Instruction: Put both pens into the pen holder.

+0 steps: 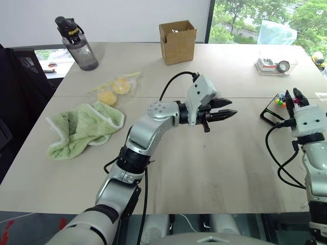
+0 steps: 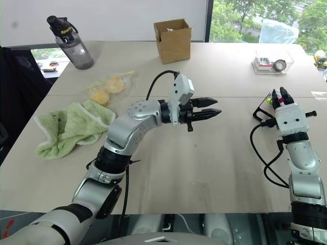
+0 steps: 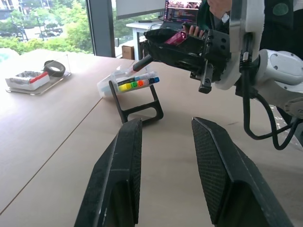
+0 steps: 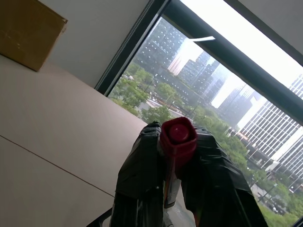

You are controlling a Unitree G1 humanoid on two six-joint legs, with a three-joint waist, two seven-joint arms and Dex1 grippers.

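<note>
My left gripper [image 1: 232,107] hangs above the middle of the table, pointing toward the right, open with nothing between its fingers [image 3: 124,165]. My right gripper [image 1: 293,93] is at the table's right side, shut on a pen whose pink end [image 4: 178,135] shows between its taped fingers. That pen [image 3: 176,38] lies along the fingers, and a dark tip sticks out past them. Just beyond and below the right gripper stands the pen holder [image 3: 139,108], a tilted black frame with a row of coloured caps [image 1: 279,100]. The other pen is hidden or out of view.
At the back stand a brown cardboard box [image 1: 177,41] and a dark water bottle [image 1: 76,45]. A clear tray with a tape roll [image 1: 276,65] sits back right. A green towel [image 1: 84,127] and a bag of yellow pieces [image 1: 115,88] lie left. A person's hand [image 3: 218,6] shows behind.
</note>
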